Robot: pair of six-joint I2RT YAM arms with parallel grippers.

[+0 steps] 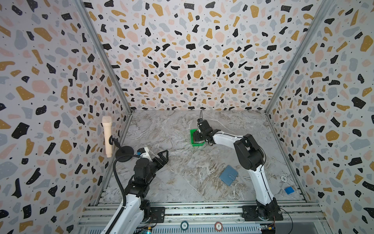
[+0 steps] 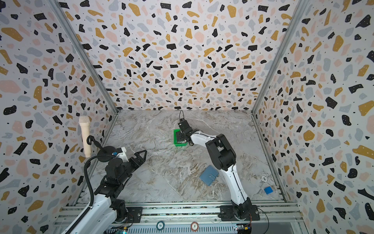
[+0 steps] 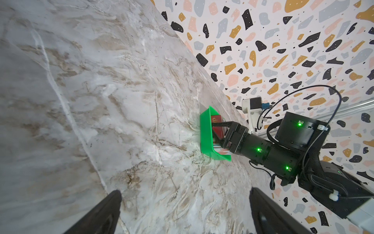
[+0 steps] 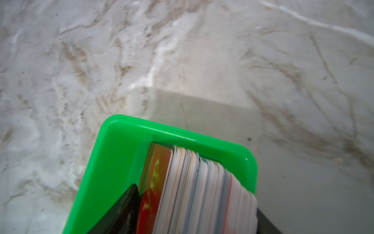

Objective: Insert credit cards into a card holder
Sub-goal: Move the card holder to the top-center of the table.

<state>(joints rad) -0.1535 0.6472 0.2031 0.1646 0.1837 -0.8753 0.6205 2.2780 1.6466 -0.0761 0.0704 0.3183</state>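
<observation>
reaching into the green tray (image 4: 113, 162) with the right gripper (image 3: 217, 132), fingers (image 4: 125, 210) opening on both sides of the credit cards (image 4: 202, 192) standing on edge. holding the left gripper (image 3: 185, 190) over the table (image 1: 162, 125), jaws wide apart, nothing in them. leaving the blue card holder (image 1: 228, 175) shut on the table near the right arm (image 1: 249, 154), well apart from the tray.

Marble table (image 1: 162, 182), green tray (image 1: 197, 144), card holder (image 1: 228, 175), perhaps chip (image 1: 284, 178)
</observation>
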